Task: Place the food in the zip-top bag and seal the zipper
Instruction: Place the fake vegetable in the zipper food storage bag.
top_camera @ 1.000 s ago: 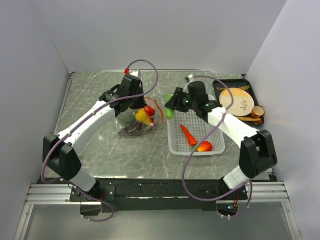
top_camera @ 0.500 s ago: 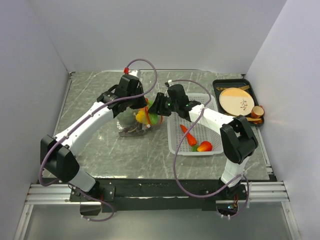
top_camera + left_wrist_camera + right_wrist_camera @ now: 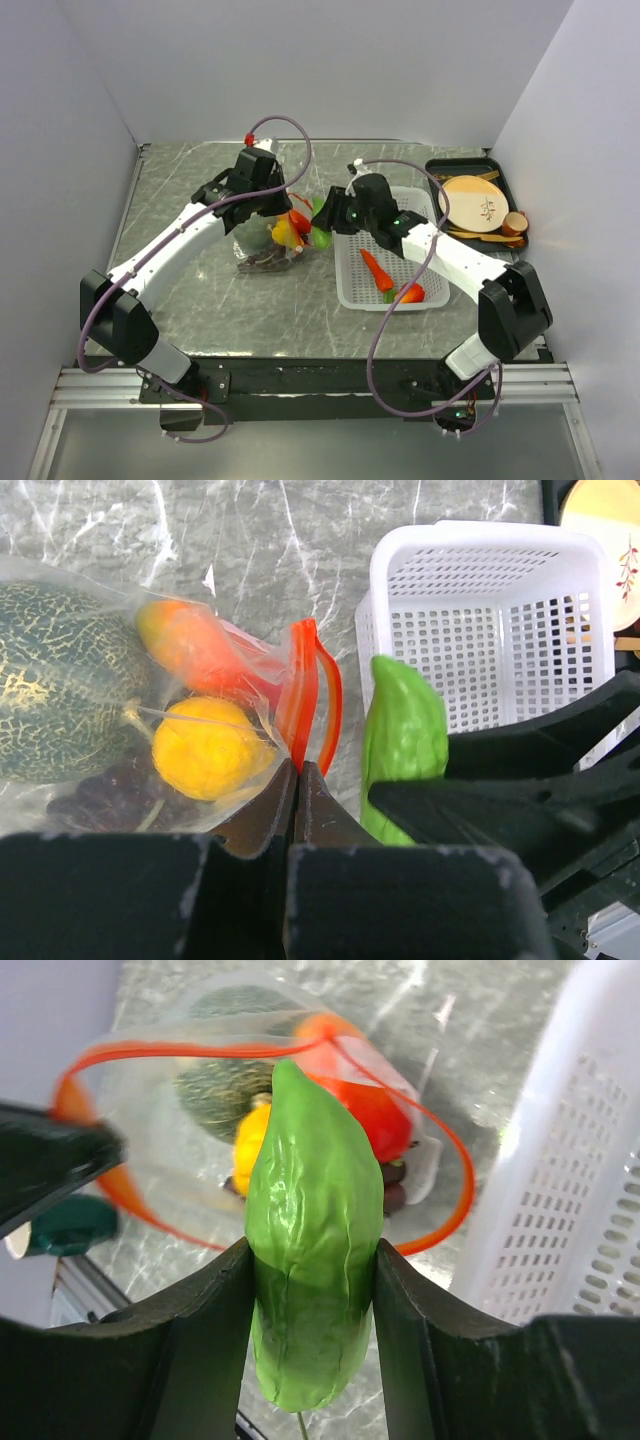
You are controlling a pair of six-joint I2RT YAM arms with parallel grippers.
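Since a second earlier, the right tool [image 3: 322,230] has swung from above the far-left corner of the white basket [image 3: 352,290] toward 9 o'clock, carrying the green piece [image 3: 312,1220] to the mouth of the zip-top bag [image 3: 262,255]; the left tool [image 3: 297,780] stays at that mouth. Directions follow the overhead view, with 12 o'clock at the far wall.

Zip-top bag: rests on the marbled tabletop [image 3: 200,310] at 9 o'clock from the basket, mouth turned toward 3 o'clock. Its zipper [image 3: 300,685] is unsealed; in the right wrist view the orange-red strip spreads into a wide loop. Inside the bag are the dark green round fruit [image 3: 55,695], the orange-red tomato [image 3: 185,645], a yellow piece [image 3: 205,748] and the purple grapes [image 3: 105,798], the grapes at the bag's 6 o'clock side.

Left tool: closed, its fingers pinching the zipper at the edge of the mouth.

Right tool: jaws clamped on the two sides of the green piece, which points tip-first at the open loop, just beside the zipper and not yet inside the bag.

White basket: perforated, at 3 o'clock from the bag; it holds the carrot [image 3: 375,270] and a red piece [image 3: 411,292], the latter toward its 6 o'clock end.

Black tray [image 3: 497,170]: at 3 o'clock from the basket, near the right wall; it carries the wooden disc [image 3: 468,203] and the brown cup [image 3: 516,222].
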